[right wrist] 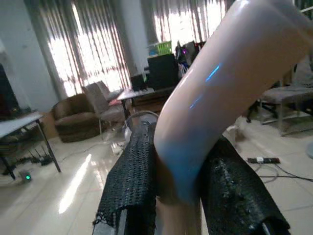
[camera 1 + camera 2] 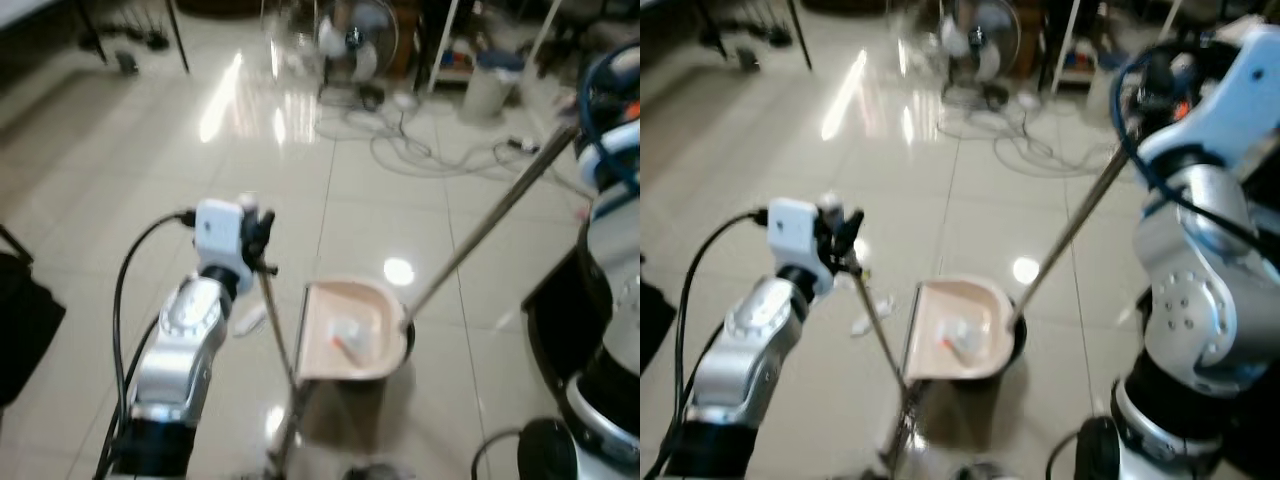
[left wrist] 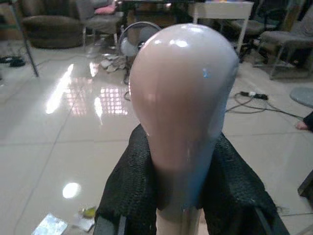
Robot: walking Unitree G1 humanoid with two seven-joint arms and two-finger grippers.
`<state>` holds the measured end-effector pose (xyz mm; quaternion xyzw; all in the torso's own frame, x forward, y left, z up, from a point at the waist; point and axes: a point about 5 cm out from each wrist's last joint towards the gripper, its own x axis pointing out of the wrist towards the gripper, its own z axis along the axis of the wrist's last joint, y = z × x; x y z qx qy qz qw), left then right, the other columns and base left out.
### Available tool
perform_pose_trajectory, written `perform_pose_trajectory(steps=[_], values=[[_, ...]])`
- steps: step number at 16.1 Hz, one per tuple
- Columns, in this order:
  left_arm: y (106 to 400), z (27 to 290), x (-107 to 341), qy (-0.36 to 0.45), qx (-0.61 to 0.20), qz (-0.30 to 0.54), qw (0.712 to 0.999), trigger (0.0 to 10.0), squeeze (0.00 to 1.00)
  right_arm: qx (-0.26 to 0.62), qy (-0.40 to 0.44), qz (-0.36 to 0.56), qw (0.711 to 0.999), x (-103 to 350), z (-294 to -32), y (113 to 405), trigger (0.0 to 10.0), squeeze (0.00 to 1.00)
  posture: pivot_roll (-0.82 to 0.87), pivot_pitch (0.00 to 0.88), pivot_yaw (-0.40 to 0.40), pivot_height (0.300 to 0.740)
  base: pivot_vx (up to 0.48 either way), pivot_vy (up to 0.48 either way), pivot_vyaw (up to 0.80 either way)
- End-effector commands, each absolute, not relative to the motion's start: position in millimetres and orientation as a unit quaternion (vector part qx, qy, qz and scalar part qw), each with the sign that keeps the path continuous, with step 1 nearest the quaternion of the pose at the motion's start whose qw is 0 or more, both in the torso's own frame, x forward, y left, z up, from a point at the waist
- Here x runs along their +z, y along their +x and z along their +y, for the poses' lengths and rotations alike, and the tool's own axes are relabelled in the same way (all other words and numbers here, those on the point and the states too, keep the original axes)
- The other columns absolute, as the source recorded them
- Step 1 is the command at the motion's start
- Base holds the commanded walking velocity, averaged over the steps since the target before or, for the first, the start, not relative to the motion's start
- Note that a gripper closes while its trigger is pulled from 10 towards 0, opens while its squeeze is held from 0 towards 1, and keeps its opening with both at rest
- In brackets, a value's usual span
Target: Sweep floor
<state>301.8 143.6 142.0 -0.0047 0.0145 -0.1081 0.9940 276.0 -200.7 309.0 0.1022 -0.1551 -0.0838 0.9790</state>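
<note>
Dustpan [image 2: 350, 335] is seen held up off the floor, over a dark bin, mouth turned to the left; pale scraps [image 2: 347, 338] already lie inside it. The broom's upright handle [image 2: 272, 320] rises beside the dustpan's left edge; the left tool [image 2: 258, 232] is clamped on the handle's rounded top — in the left wrist view both black fingers [image 3: 129, 191] are pressed against the pink knob [image 3: 181, 107]. The dustpan's own handle slopes down to its right rim; its pink grip [image 1: 220, 93] is clamped between the fingers of the right tool [image 2: 1138, 100], held high to the right of the dustpan.

More litter [image 2: 862, 322] lies just left of the dustpan, beside the broom handle; it is judged not yet swept in.

Risks, as judged: the broom handle passes close to the rim, so a hard stroke could shove or tip the dustpan and spill the collected scraps; the smooth rounded grips may twist in either tool; cables [image 2: 420, 150] beyond the dustpan could snag a wide stroke.
</note>
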Motion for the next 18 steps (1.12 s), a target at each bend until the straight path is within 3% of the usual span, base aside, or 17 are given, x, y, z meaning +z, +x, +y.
perform_pose_trajectory(steps=[1,15,18], values=[[306.1,146.3,150.0,0.010,-0.096,0.005,0.995,10.0,0.00,-0.081,0.115,-0.187,0.972,318.7,-201.2,270.7,10.0,0.00,-0.15,0.093,0.017,0.740,0.000,0.480,0.00],[309.6,138.9,158.2,0.056,-0.127,-0.032,0.990,10.0,0.00,-0.084,0.122,-0.176,0.973,313.9,-203.5,270.7,10.0,0.00,-0.15,0.093,0.015,0.740,0.000,0.000,0.00],[308.3,138.8,156.9,0.055,-0.132,-0.029,0.989,10.0,0.00,-0.086,0.124,-0.169,0.974,311.3,-204.5,271.0,10.0,0.00,-0.15,0.096,0.013,0.740,0.340,0.000,-0.31]])
